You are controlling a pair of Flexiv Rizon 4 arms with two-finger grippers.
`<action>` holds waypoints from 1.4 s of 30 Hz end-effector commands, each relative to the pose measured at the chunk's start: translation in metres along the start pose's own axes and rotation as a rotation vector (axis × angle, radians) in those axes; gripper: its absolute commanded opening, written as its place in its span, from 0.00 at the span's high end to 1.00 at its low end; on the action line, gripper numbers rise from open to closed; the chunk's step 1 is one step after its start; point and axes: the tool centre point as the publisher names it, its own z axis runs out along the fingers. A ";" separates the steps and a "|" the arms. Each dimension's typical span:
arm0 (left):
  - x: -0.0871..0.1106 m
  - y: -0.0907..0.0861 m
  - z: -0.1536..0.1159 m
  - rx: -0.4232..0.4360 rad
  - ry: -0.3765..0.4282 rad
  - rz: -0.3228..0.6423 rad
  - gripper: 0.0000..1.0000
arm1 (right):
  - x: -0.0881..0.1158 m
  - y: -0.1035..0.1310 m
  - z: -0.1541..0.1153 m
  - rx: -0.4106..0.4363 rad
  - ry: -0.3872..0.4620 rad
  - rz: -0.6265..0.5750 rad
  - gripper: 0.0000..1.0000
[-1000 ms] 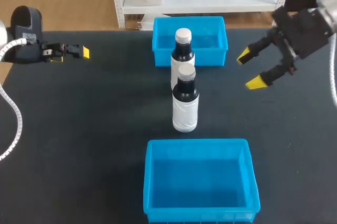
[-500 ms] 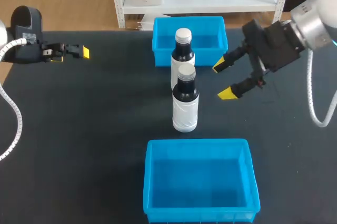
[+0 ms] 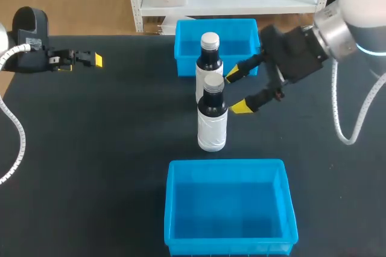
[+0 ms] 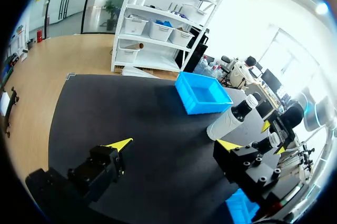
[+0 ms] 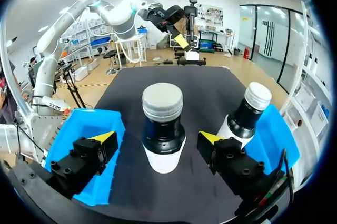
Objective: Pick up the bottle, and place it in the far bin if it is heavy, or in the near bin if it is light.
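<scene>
Shows near bottle upright at middle of bench, second bottle close behind it, far bin beyond, near bin in front. Places right hand, spread, just beside near bottle, not touching. Locates left hand, also spread, well apart.

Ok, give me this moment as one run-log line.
phase: pre-grasp | right jaws: open, short of nearer white-labelled dark bottle | left jaws: open, empty | bottle: upright, between far blue plastic bin and near blue plastic bin
</scene>
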 end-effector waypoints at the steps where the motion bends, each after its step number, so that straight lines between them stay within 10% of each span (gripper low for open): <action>1: 0.000 0.000 0.000 0.000 0.000 0.000 0.00 | -0.004 -0.003 0.010 0.003 -0.006 0.006 0.00; 29: 0.000 0.000 0.000 0.000 0.000 0.000 0.00 | -0.016 -0.007 0.043 0.007 0.020 0.026 0.00; 33: 0.000 0.000 0.000 0.000 0.000 0.000 0.00 | -0.016 -0.007 0.043 0.012 0.016 0.031 0.16; 42: 0.000 0.000 0.000 0.000 0.000 0.000 0.00 | -0.017 -0.005 0.041 0.015 0.014 0.031 0.16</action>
